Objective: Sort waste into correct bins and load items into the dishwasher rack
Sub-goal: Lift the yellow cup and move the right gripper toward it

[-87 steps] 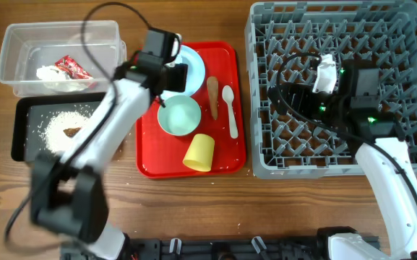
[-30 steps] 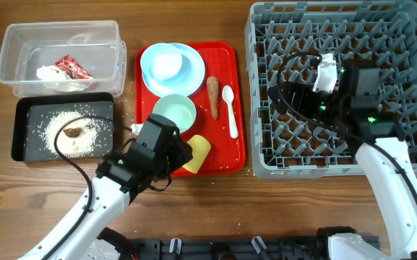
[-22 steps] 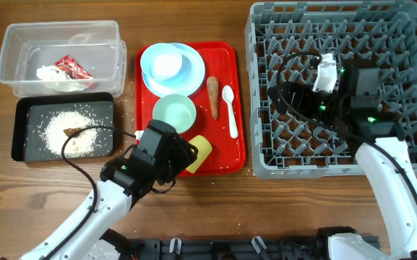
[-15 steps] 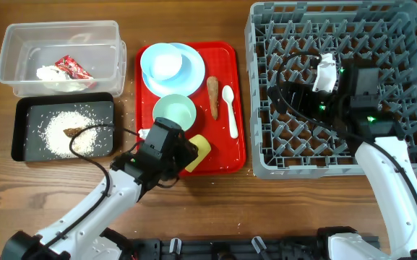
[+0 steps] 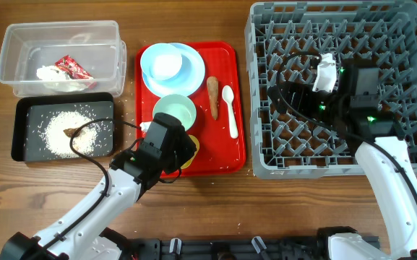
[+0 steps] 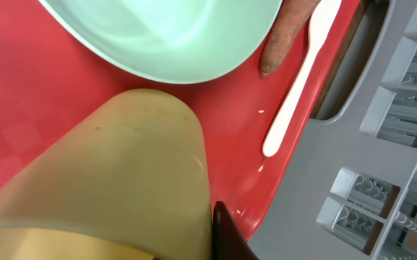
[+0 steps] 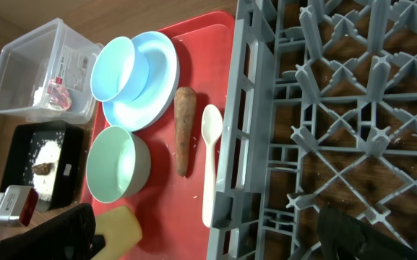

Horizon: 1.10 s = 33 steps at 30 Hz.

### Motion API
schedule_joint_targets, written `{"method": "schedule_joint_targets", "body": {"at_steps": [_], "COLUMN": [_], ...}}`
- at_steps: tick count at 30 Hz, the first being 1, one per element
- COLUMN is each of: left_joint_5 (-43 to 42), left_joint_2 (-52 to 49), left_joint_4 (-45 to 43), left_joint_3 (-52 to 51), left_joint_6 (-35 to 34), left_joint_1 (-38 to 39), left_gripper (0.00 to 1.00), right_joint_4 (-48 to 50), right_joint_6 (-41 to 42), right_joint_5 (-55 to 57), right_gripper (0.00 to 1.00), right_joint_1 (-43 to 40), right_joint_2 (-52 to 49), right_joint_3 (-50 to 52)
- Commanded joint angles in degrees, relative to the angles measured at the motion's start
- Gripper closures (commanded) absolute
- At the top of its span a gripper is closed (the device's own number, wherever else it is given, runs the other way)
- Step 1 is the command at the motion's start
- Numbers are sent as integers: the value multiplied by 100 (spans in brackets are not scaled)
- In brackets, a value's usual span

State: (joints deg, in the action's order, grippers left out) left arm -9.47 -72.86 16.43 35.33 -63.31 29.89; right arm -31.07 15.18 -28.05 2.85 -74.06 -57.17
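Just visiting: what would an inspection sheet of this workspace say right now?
Surface: wooden table, flat red serving tray on it.
Job's things: small yellow cup, pale green bowl, blue bowl on pale plate, orange-brown stick, white plastic spoon on tray; red-and-white wrapper, tissue in clear plastic tub; rice, brown lump in black tray; grey pegged rack, no dishes visible.
Clutter: nothing seen.
Grippers: left gripper shut on cup; right gripper open above rack.
Cables: black cable loops over black tray.
Surroundings: nothing seen.

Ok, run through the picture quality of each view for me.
Overhead: even light, sharp, soft shadows. Left wrist: the yellow cup looms close and soft, with a pale sheen on the green bowl. Right wrist: the rack crisp, lower corners black and featureless.
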Motion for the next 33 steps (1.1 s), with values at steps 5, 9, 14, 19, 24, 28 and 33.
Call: {"method": "schedule_joint_targets", "body": {"at_steps": [5, 9, 14, 19, 24, 28, 33], "left_joint_5": [-1305, -1974, -4535, -6579, -6972, -7497, -8089], "left_joint_2": [254, 507, 538, 450, 291, 245, 245], "left_joint_4": [-861, -857, -922, -1818, -2430, -2498, -2527], "left_joint_3": [-15, 334, 625, 625, 625, 625, 625], "left_joint_6": [874, 1556, 2330, 2535, 2293, 2258, 2256], "left_joint_1": [-17, -92, -1215, -2645, -3178, -2997, -2964], "left_gripper": [96, 96, 96, 96, 96, 96, 96], "right_joint_4": [24, 33, 212, 737, 1360, 2354, 2765], "right_joint_6": [7, 0, -348, -1241, -1346, -1150, -1047], "right_joint_5": [2, -219, -938, -3095, -3851, -3845, -3849], "right_gripper": [0, 0, 0, 4, 3, 3, 3], "right_joint_1": [17, 17, 17, 22, 398, 1185, 1471], "right_joint_2": [-74, -74, -74, -74, -164, -505, -852], "right_joint_3": [-122, -122, -122, -122, -122, -122, -122]}}
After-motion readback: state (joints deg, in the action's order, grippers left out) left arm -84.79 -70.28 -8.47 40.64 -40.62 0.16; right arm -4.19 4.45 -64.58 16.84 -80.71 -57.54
